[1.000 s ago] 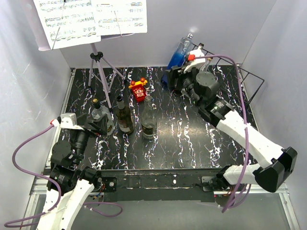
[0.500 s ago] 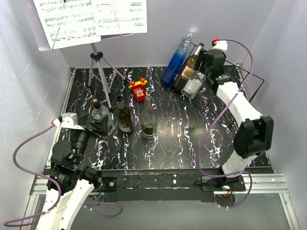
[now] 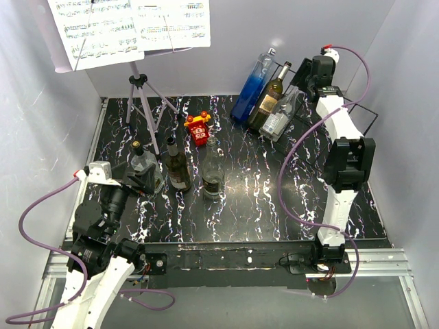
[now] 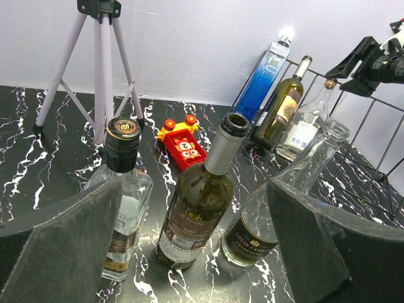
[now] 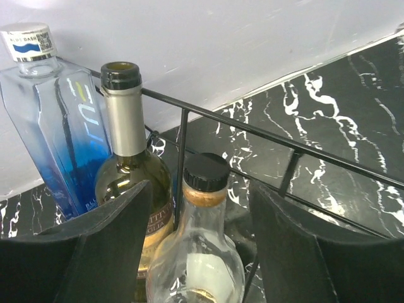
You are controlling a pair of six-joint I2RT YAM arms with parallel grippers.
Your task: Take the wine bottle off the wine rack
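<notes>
Approach step: the right hand [image 5: 201, 211], spread and empty, hangs over the wine rack [image 5: 252, 131], a clear bottle [image 5: 203, 184] under its gap, the wine bottle [image 5: 126, 151] racked just to its left; the hand is already closing, with no sideways shift needed.

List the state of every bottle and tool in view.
Right tool, open, holding nothing.
Left tool, open, holding nothing.
Wine bottle, leaning in the rack.
Blue bottle, capped, in the rack.
Clear bottle, capped, in the rack.
Dark bottle, upright, uncapped.
</notes>
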